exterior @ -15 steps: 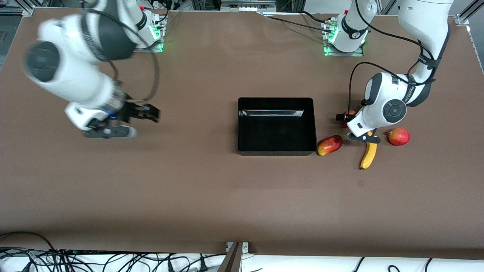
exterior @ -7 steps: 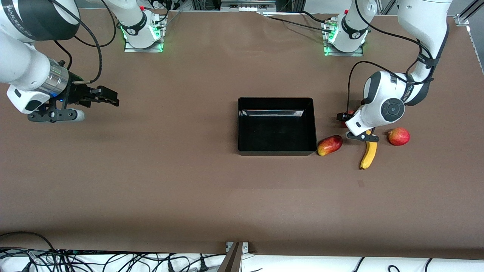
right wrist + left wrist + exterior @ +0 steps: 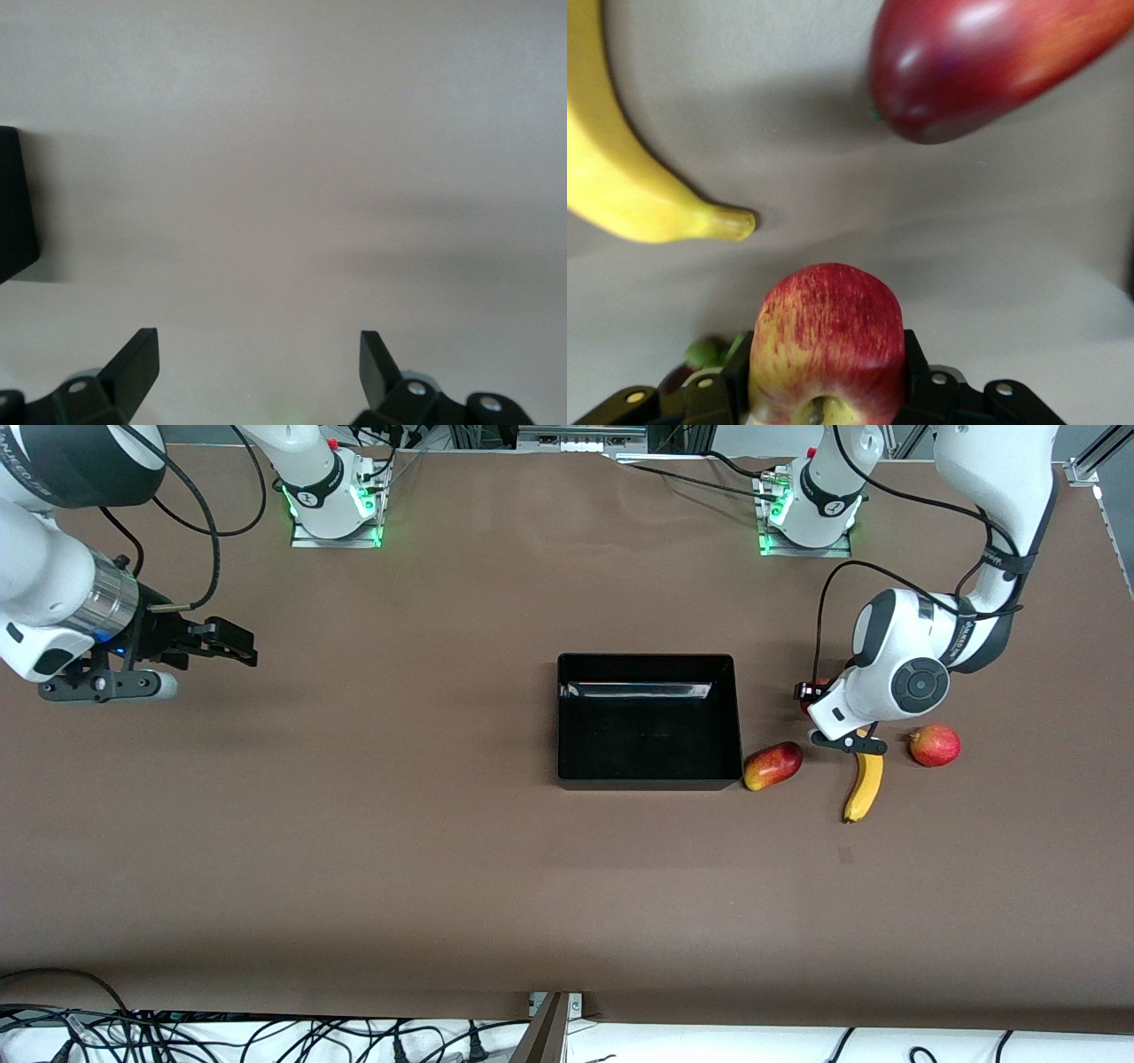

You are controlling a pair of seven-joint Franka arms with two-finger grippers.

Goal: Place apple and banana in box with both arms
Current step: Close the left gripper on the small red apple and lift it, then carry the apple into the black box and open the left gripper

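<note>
The apple [image 3: 827,328], red with a yellowish patch, sits between the fingers of my left gripper [image 3: 827,381], which is shut on it. In the front view that gripper [image 3: 808,692] is low over the table beside the box [image 3: 648,659], and the apple [image 3: 814,699] is mostly hidden by it. The banana [image 3: 864,779] lies on the table nearer the camera; its tip shows in the left wrist view [image 3: 638,195]. The box is empty. My right gripper [image 3: 235,642] is open and empty over bare table at the right arm's end; it also shows in its wrist view [image 3: 257,359].
An oval red-and-yellow mango-like fruit [image 3: 772,765] lies against the box's corner and shows in the left wrist view [image 3: 992,62]. A round red-orange fruit [image 3: 934,745] lies beside the banana toward the left arm's end. A corner of the box [image 3: 13,204] shows in the right wrist view.
My right arm has swung away from the box toward its own end of the table. My left gripper has shifted slightly, with the apple between its fingers.
</note>
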